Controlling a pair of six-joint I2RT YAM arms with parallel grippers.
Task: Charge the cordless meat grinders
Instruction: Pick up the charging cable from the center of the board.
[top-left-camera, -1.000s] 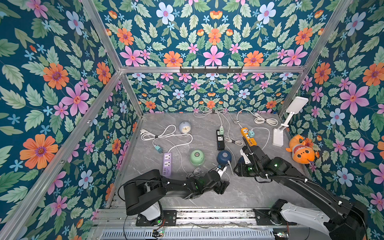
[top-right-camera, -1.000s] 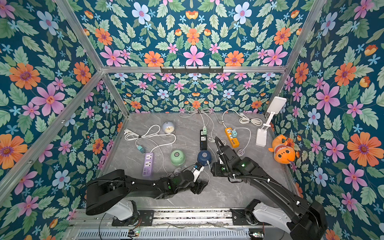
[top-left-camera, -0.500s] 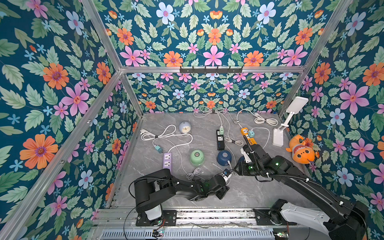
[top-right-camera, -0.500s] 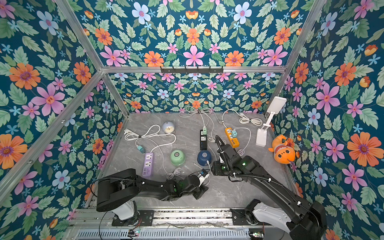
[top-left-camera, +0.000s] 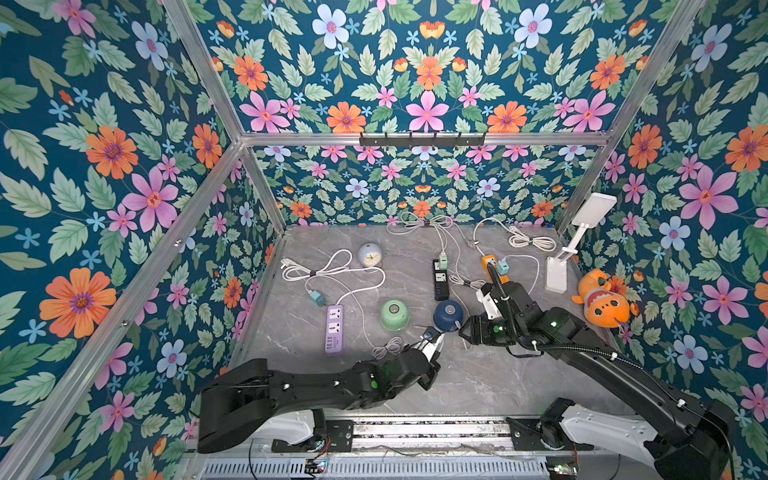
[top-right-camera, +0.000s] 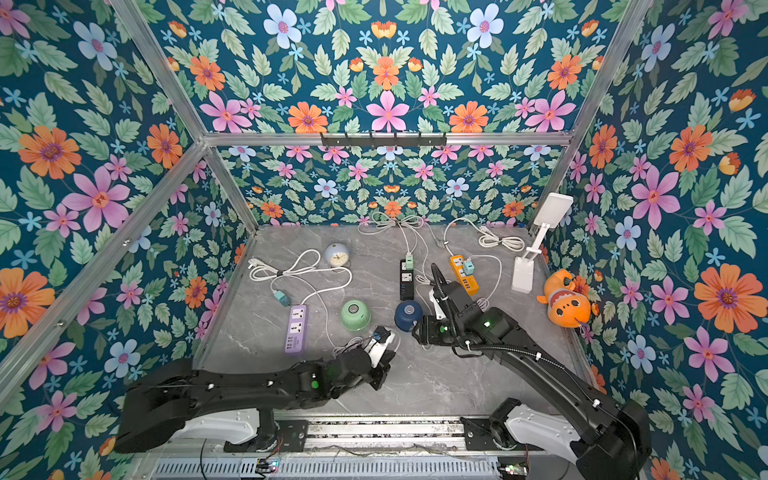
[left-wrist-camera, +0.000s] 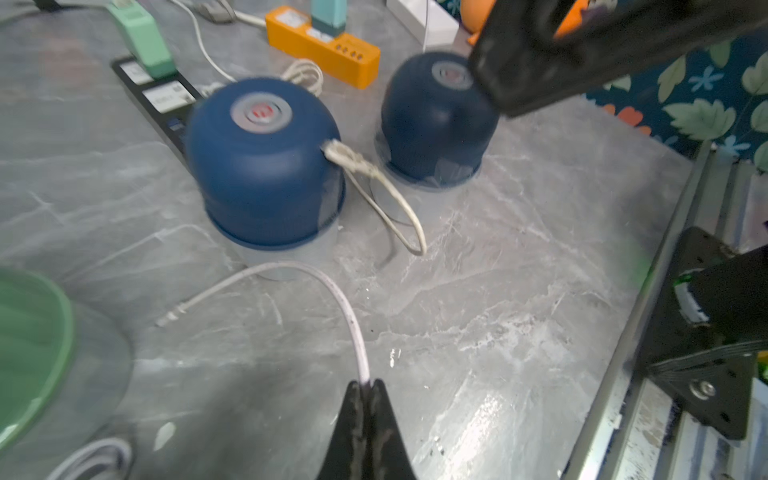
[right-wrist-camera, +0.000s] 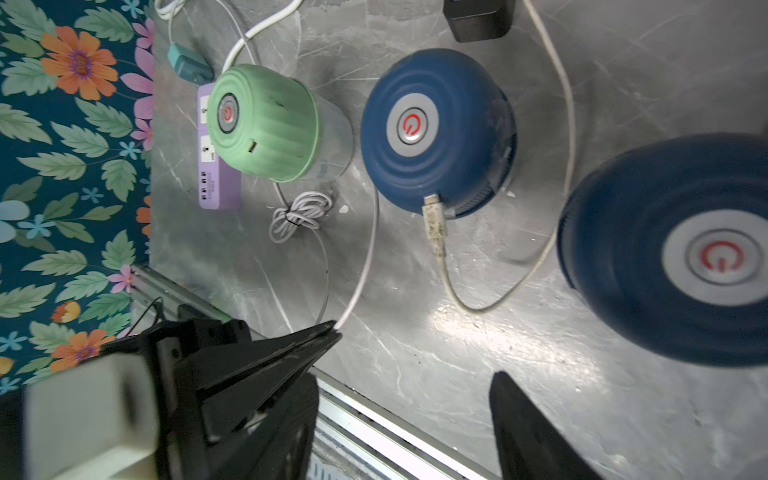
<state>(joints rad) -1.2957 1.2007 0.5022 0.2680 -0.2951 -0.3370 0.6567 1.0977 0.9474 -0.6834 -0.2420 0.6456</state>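
Left gripper (left-wrist-camera: 365, 384): clenched on white cable (left-wrist-camera: 337, 291). Right gripper (top-left-camera: 462, 331): released, above 1 navy grinder (right-wrist-camera: 665, 257). Other navy grinder (right-wrist-camera: 436, 124): plugged in. Green grinder (right-wrist-camera: 266, 120): beside it.

Ahead of the black jaws of my left gripper (left-wrist-camera: 365, 388), the nearer dark navy blue plastic dome grinder (left-wrist-camera: 266, 166) and the farther navy dome grinder (left-wrist-camera: 436, 120) each carry a round grey button with a red power sign. Off to one side of the jaws, the mint green ribbed plastic dome grinder (right-wrist-camera: 266, 124) has the same grey and red button. The thin cable (left-wrist-camera: 332, 286) pinched in the jaws is white. The stone-look table (left-wrist-camera: 498, 291) is grey with white veins. The printed walls (top-left-camera: 124, 166) are teal with orange and pink flowers.
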